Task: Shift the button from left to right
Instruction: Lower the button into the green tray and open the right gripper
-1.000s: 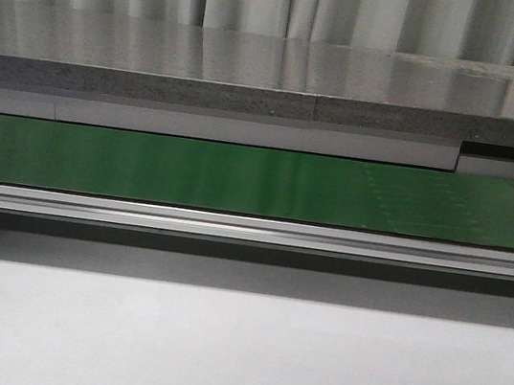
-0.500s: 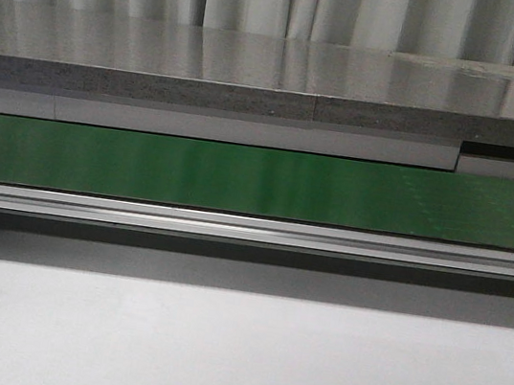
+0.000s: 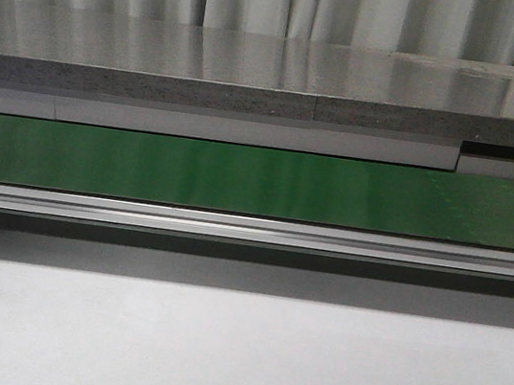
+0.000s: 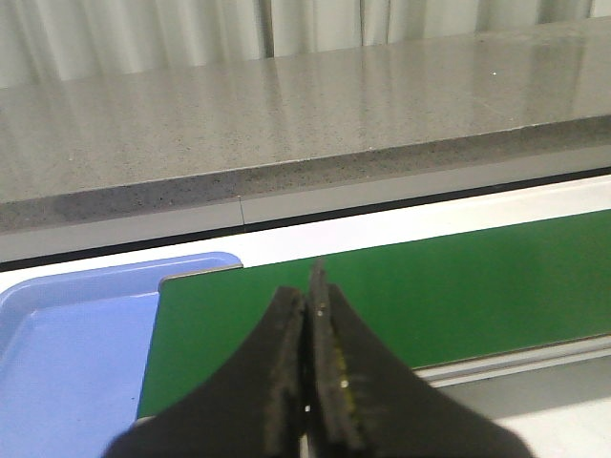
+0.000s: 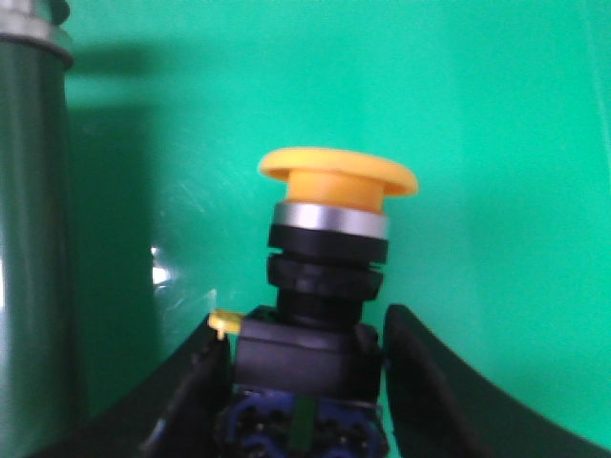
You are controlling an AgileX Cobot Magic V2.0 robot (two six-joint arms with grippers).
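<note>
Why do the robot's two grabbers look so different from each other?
The left gripper is pressed shut, fingers together; the right gripper has its fingers spread around something. The left gripper holds nothing; the right gripper has the button with its yellow cap between its fingers. Both have black fingers.

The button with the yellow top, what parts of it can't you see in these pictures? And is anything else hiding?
- Button: in the right wrist view the bottom edge cuts off its lower body; the right gripper fingers flank and cover its sides.
- Front view: no button, arm or gripper shows anywhere.
- Blue tray: in the left wrist view it runs off the edge, and the shut left gripper hides part of it.
- Dark cylinder: cut off by the edge, unidentifiable.
</note>
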